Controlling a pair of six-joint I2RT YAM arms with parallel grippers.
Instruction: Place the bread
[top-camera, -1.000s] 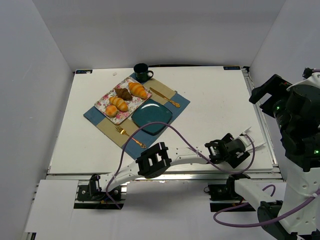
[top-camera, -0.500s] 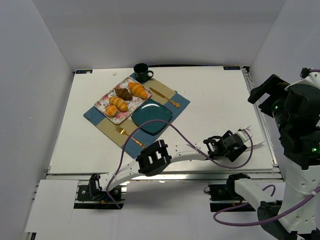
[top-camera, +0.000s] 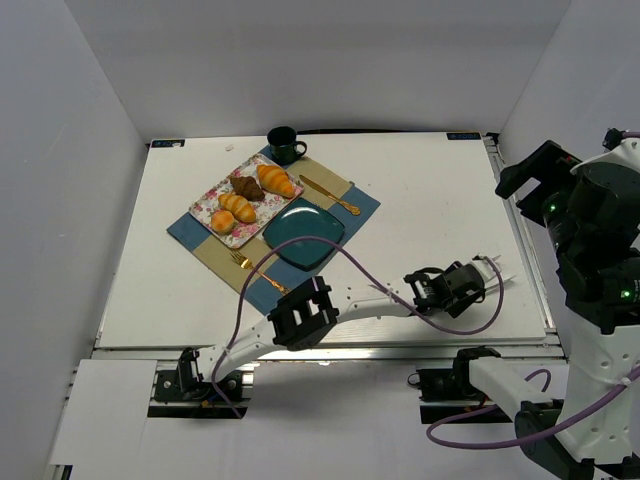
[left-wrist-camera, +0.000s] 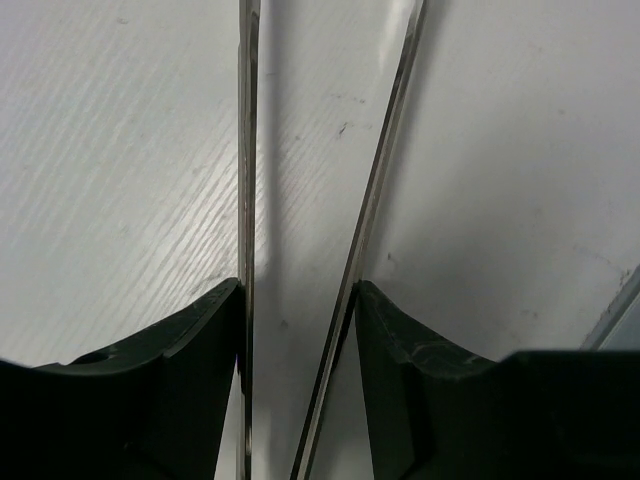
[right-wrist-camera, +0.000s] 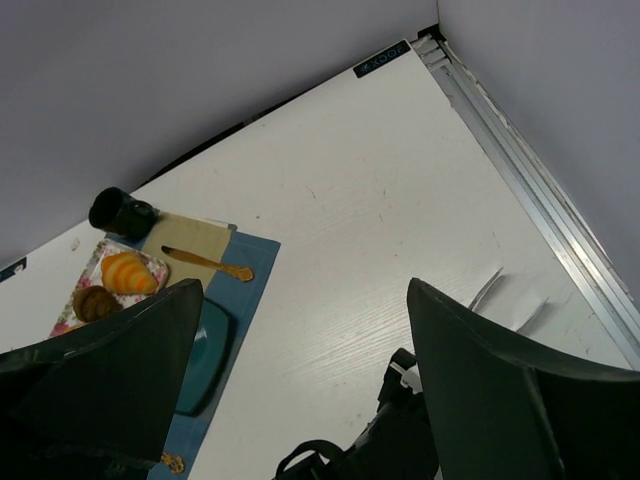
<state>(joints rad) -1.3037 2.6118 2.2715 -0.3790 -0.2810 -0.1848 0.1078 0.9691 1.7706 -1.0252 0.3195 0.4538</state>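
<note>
Guessing the bread (top-camera: 239, 207), far across the worktop (top-camera: 420, 180) from the left pincer (left-wrist-camera: 298, 300), is light, soft, flaky: pinch mid-body gently. Left pincer clamps springy tongs (left-wrist-camera: 245, 150); right pincer (right-wrist-camera: 305, 290) gapes.

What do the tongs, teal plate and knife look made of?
The tongs look like polished steel: thin strips with mirror-bright edges. The teal plate is probably glazed ceramic, glossy and evenly coloured, though melamine is possible. The knife looks like gold-toned metal by its sheen, perhaps plated.
</note>
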